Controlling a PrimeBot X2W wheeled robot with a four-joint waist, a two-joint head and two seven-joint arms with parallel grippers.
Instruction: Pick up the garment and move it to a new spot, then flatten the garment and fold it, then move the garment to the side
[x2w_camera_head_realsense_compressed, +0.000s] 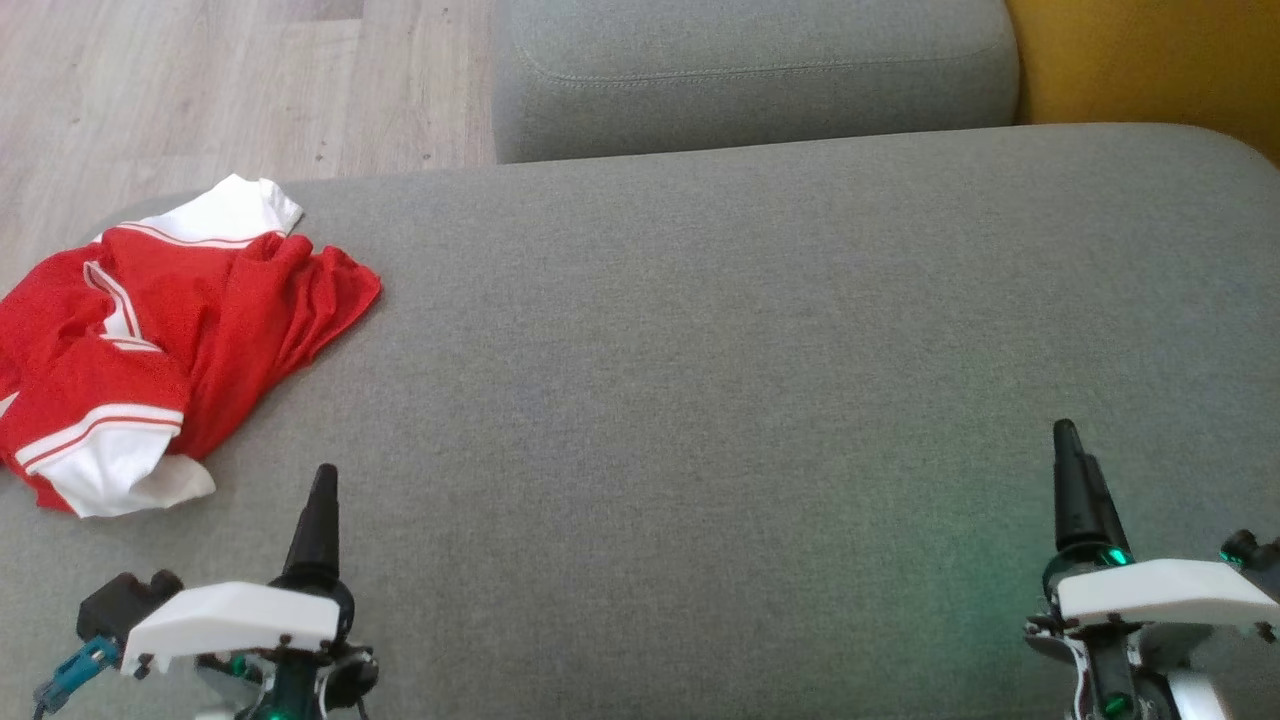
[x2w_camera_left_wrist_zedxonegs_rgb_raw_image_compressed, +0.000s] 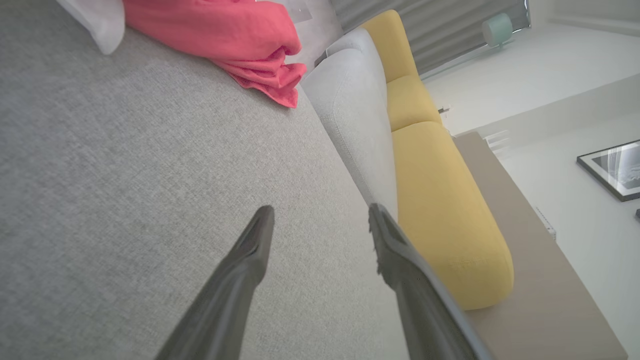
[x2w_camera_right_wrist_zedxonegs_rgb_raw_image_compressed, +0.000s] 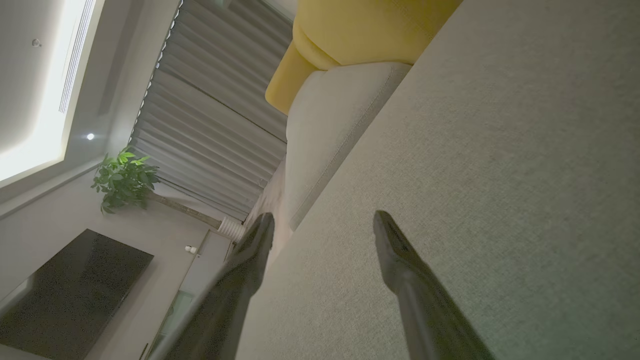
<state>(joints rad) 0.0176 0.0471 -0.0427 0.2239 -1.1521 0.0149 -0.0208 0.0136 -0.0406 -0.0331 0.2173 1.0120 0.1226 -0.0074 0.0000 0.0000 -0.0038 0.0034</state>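
**2 spread grippers, 1 crumpled garment close to the seat's edge**

1 red-and-white garment (x2w_camera_head_realsense_compressed: 150, 340) is seen at the far left of the head view, bunched on the grey seat (x2w_camera_head_realsense_compressed: 700, 400) and close to the rim where the wooden floor (x2w_camera_head_realsense_compressed: 200, 80) begins. A slip over that rim is judged the main risk: a push from the side instead of a lift would be enough to cause it. A pinch taken on only 1 layer is a 2nd risk, since the heap would then be dragged open unevenly or dropped on the way to its new spot. The seat's cloth could also be snagged if the fingertips are driven too deep.

The left gripper (x2w_camera_left_wrist_zedxonegs_rgb_raw_image_compressed: 320, 217) is seen with its jaws spread wide and nothing between them, near the garment but apart from it. Further right, the right gripper (x2w_camera_right_wrist_zedxonegs_rgb_raw_image_compressed: 324, 220) is likewise spread and empty, well apart from the garment, so a long reach across the seat would be needed and a late or skewed 2-handed grasp could follow.

Several things cannot be made out. The garment's left part is cut off by the frame edge. Its folded-under layers are hidden, so collar, hem and sleeves cannot be told apart with confidence. Neither gripper's fingertips touch the seat.
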